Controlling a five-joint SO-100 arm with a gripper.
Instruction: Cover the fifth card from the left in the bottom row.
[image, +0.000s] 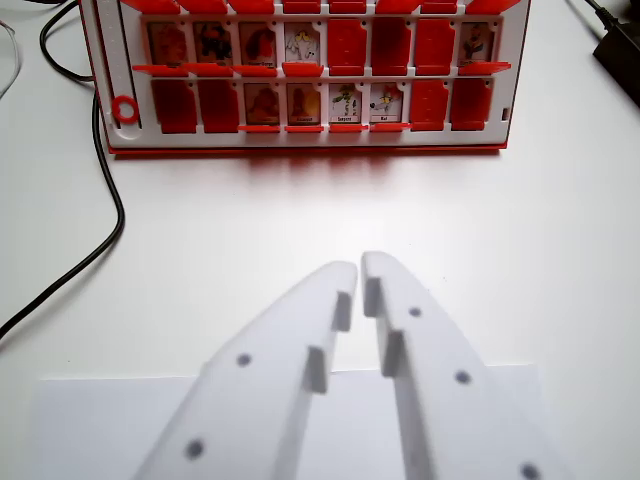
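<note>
A white gripper (360, 262) reaches up from the bottom edge over a white table (300, 220), its two fingertips pressed nearly together around nothing, above a sheet of white paper (90, 425). Well beyond it, along the top edge, stands a red and white card game board (300, 148), a black cable (105, 215) curving past on the wrist view's left. In the board's bottom row, the fifth card (346, 103) from the left stands uncovered, showing a small figure, its caption too blurred to read.
</note>
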